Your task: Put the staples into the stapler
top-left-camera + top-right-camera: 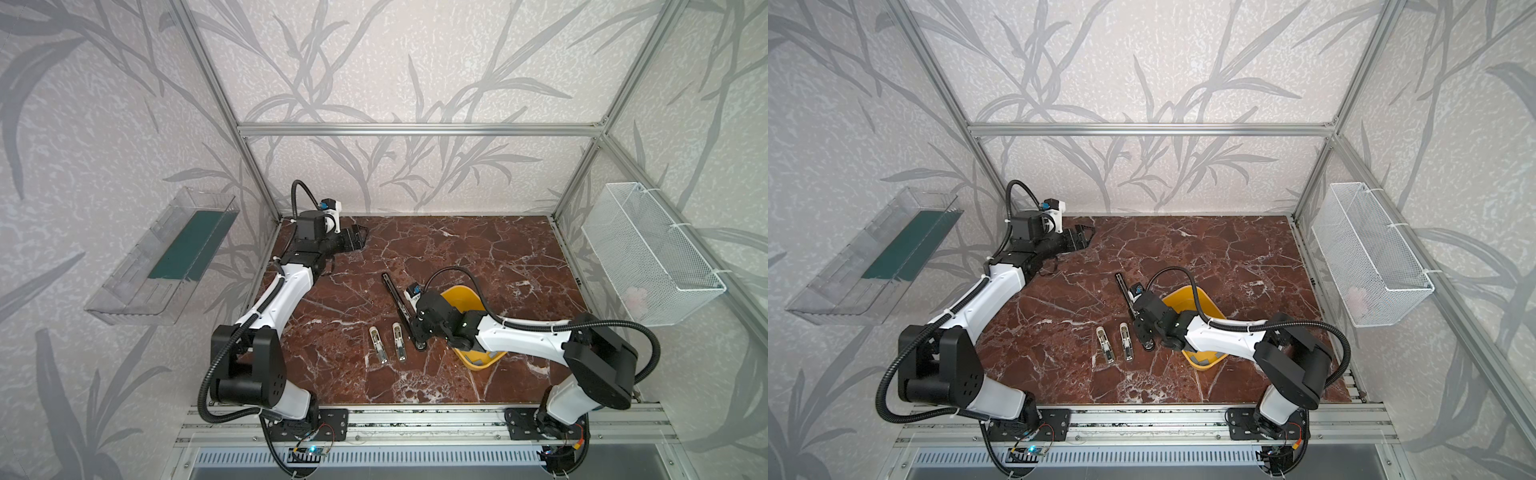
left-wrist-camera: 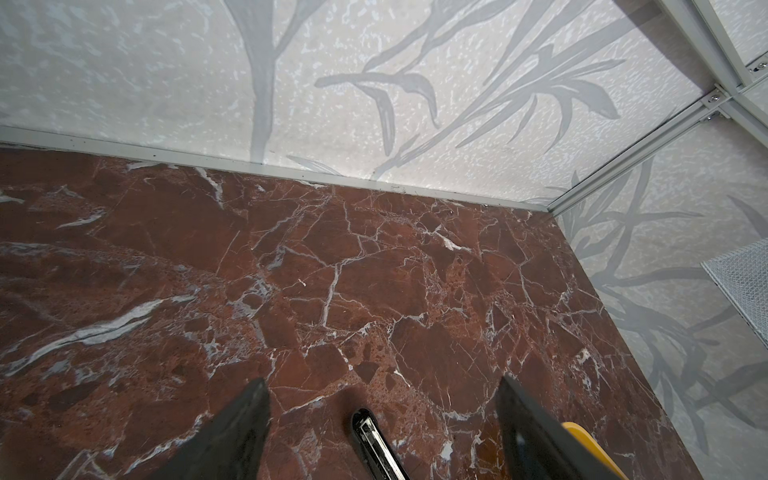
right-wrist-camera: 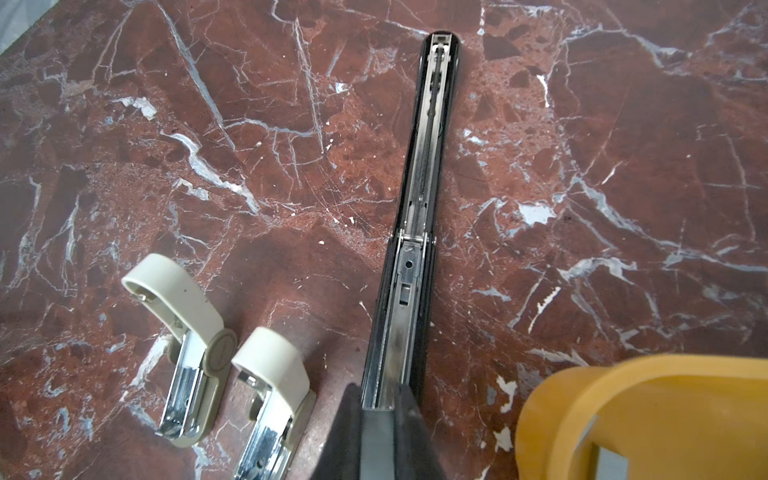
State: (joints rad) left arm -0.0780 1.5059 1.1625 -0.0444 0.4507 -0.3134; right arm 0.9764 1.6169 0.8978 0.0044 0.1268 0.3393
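Note:
The stapler (image 1: 395,297) (image 1: 1124,291) is long, slim and black. It lies opened out flat mid-table, its silver metal channel (image 3: 409,291) facing up. My right gripper (image 3: 379,395) (image 1: 417,336) hovers over the stapler's near end. It is shut on a flat grey strip (image 3: 376,436), apparently the staples, lined up with the channel. My left gripper (image 2: 382,380) (image 1: 359,237) is open and empty at the table's back left, well away from the stapler. The stapler's rounded far tip (image 2: 374,444) shows between its fingers in the left wrist view.
Two small cream staplers (image 1: 378,344) (image 1: 399,341) lie side by side just left of the black one. A yellow bin (image 1: 457,296) stands under my right forearm. A wire basket (image 1: 648,257) hangs on the right wall and a clear tray (image 1: 166,257) on the left wall.

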